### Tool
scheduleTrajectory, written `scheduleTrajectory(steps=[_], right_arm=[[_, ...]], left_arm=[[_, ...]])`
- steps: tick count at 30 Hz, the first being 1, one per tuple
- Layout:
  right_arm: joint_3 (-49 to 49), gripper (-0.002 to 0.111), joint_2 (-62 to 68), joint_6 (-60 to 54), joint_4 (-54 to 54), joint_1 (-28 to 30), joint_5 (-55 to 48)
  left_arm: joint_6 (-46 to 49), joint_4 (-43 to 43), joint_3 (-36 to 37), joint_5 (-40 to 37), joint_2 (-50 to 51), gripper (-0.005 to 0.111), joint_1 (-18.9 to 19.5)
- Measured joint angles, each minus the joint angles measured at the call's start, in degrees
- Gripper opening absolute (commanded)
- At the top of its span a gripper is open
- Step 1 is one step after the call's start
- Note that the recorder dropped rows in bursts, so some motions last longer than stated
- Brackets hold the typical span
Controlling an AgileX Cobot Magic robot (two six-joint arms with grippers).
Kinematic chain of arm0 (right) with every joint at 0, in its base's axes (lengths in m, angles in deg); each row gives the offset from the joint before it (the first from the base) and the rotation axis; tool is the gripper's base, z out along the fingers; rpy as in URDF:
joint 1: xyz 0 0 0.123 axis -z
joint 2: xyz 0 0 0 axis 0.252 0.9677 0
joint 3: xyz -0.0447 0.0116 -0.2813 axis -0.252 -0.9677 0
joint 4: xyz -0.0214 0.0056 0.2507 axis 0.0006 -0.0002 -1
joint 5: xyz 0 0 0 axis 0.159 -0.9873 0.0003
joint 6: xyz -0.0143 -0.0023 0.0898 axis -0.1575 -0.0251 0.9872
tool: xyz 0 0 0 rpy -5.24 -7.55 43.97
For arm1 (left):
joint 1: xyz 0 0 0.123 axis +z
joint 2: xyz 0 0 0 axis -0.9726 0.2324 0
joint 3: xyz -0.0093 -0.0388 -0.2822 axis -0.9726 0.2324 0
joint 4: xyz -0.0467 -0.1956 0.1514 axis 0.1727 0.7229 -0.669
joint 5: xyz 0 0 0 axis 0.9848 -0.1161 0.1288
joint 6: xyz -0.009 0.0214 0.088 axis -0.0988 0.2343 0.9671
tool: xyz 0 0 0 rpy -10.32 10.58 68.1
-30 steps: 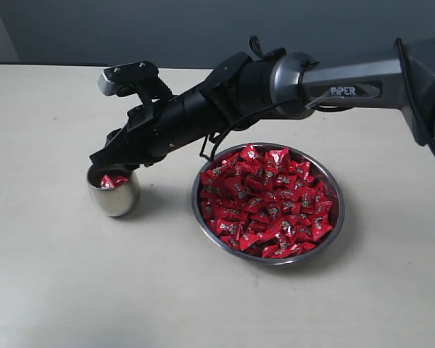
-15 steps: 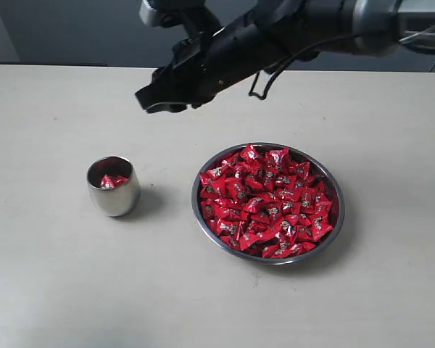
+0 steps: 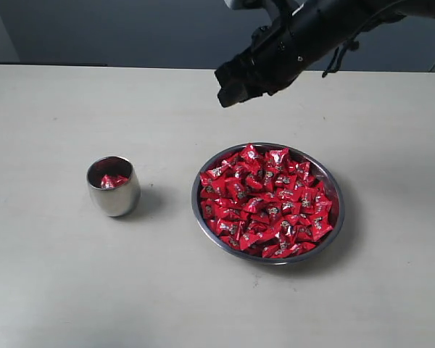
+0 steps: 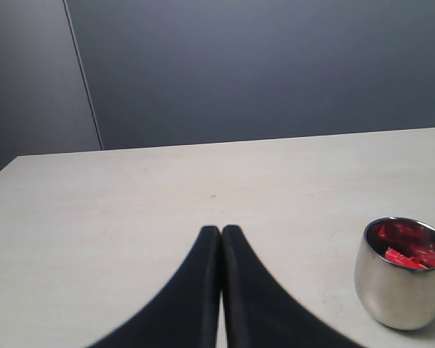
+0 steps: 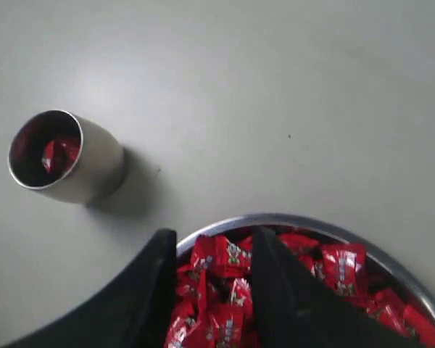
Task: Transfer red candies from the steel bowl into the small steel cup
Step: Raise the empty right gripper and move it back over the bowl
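Red candies (image 3: 264,206) heap the steel bowl (image 3: 275,262); only one or two lie in the small steel cup (image 3: 116,199), which stands apart beside it. Nearly all remain to move. The right gripper (image 3: 228,83) hangs above the bowl's far edge, jaws spread, empty.

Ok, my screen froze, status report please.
Right gripper open, empty, raised over edge of steel bowl. Left gripper shut, raised near small steel cup. Red candies: bowl full, some in cup. Nothing in the way.
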Motion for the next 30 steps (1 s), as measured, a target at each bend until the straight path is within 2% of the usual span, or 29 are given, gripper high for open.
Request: scheduleTrajectory(steps=[4,16,24,30], right_arm=[[-6.0,0.030,-1.4,0.2,0.4,0.5,1.4],[-23.4,0.030,-8.4,1.4,2.7,0.7,13.0],[-30.5,0.030,-11.3,3.2,3.1,4.5,16.4],[-31.4,0.030,-11.9,3.2,0.5,5.2,19.1]], left_arm=[[0.0,0.0,0.0,0.0,0.0,0.000,0.0],[0.0,0.0,0.0,0.0,0.0,0.000,0.0],[0.0,0.0,0.0,0.0,0.0,0.000,0.0],[0.0,0.0,0.0,0.0,0.0,0.000,0.0]])
